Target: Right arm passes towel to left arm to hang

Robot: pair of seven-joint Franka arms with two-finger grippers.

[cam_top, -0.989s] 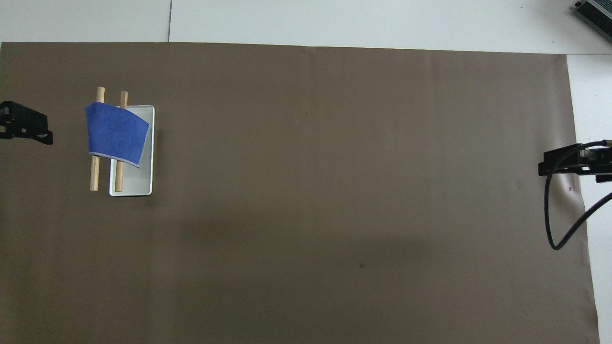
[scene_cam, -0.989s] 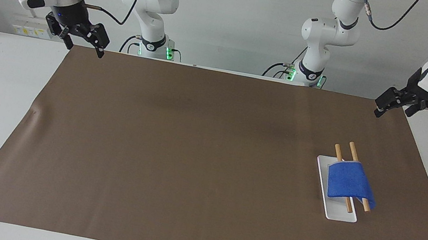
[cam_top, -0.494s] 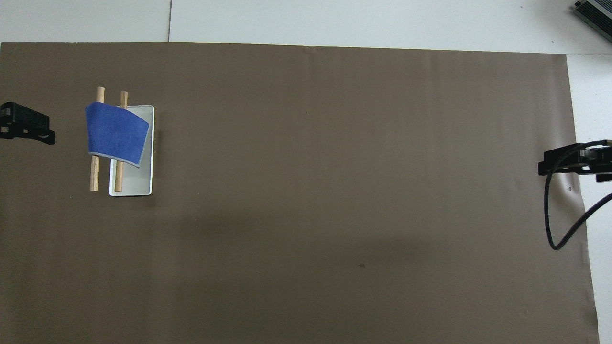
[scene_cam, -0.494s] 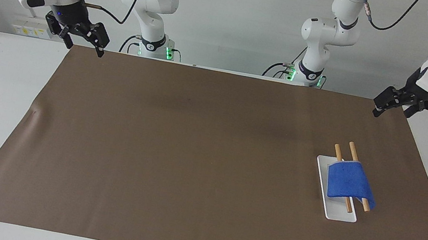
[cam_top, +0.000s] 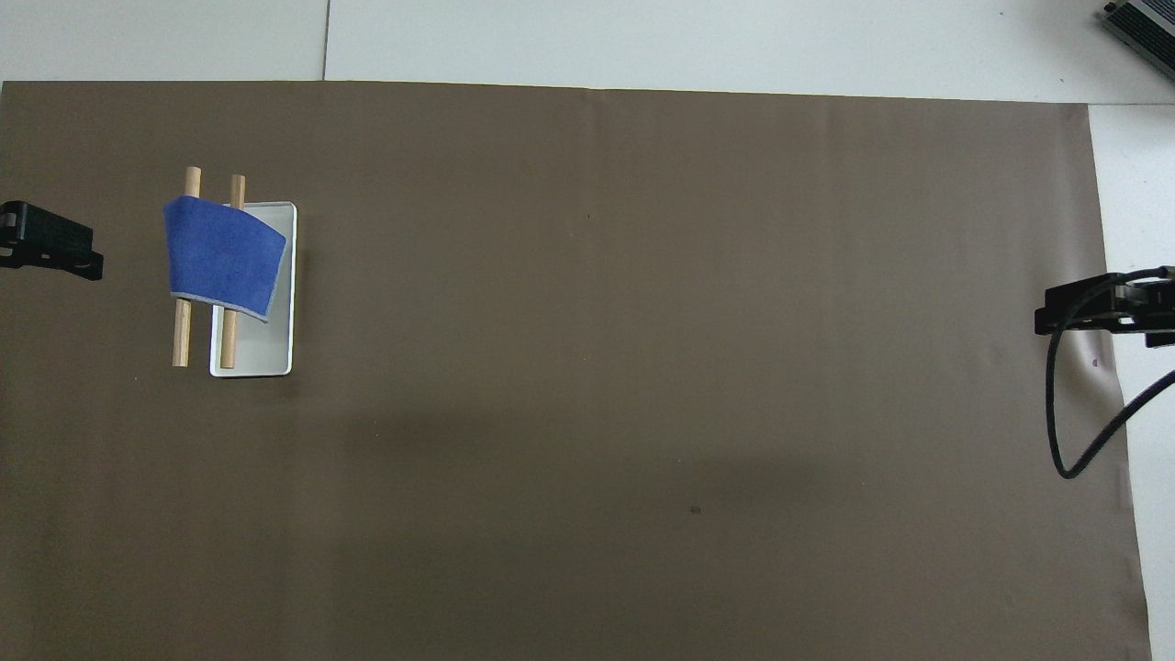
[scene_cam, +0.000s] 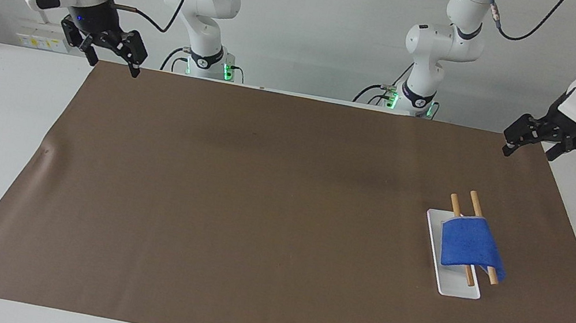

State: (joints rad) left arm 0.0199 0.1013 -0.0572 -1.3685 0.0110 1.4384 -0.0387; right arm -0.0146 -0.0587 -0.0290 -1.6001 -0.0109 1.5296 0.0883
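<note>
Bright blue rectangular cloth towel [scene_cam: 470,246] draped over two wooden rods [scene_cam: 479,240], one on white rectangular tray [scene_cam: 448,285], one beside it, toward left arm's end of table; black two-finger left gripper [scene_cam: 530,145] and right gripper [scene_cam: 112,61] spread wide, empty, raised over mat's side edges.

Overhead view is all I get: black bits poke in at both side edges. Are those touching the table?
Observer: No. The right end effector and the left end effector both hang in the air, over the brown mat's side edges.
Operator: Are they holding anything?
Observer: Nothing; both have their fingers spread open.
Operator: And the blue cloth?
Observer: The towel drapes over two wooden rods, and its edge toward the left arm's end droops past the outer rod.
</note>
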